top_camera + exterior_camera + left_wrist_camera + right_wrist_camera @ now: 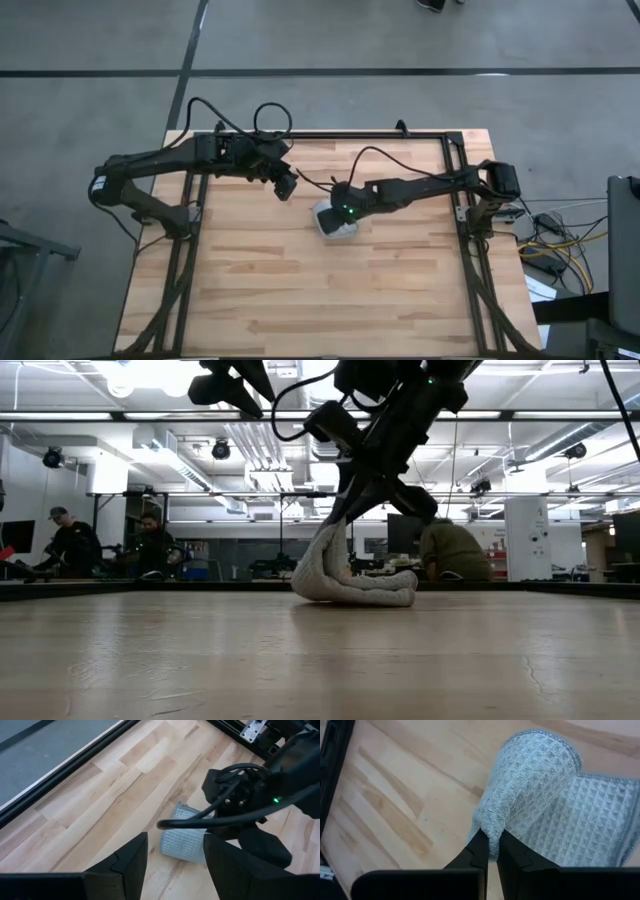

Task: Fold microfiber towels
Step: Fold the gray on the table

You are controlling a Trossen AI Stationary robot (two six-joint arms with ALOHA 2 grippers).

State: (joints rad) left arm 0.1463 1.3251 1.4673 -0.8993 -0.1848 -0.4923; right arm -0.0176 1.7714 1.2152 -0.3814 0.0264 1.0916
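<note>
From above, the towel (pixel 335 222) lay bunched into a small pale heap near the middle of the wooden table (pixel 300 300), slightly toward the far side. The right gripper (pixel 343 212) sat directly over it, its arm reaching in from the table's right edge, while the left gripper (pixel 286 187) hung just beside the heap on the left and toward the far side, apart from the cloth. At table height, the towel (pixel 350 580) rested on the tabletop (pixel 320 660) as a thick folded roll, with one end pulled up into a peak that met the right gripper (pixel 350 510) descending from above; people stood at benches in the room behind. In the left wrist view, the left gripper (pixel 175 855) had its two dark fingers spread wide with nothing between them, and beyond them the waffle-textured towel (pixel 182 842) lay on the table under the right arm (pixel 250 790) and its cable. In the right wrist view, the right gripper (pixel 491 854) had its fingers drawn nearly together, pinching a raised fold of the grey-blue towel (pixel 540 795), the rest of which spread over the wood (pixel 395 795) beneath.
</note>
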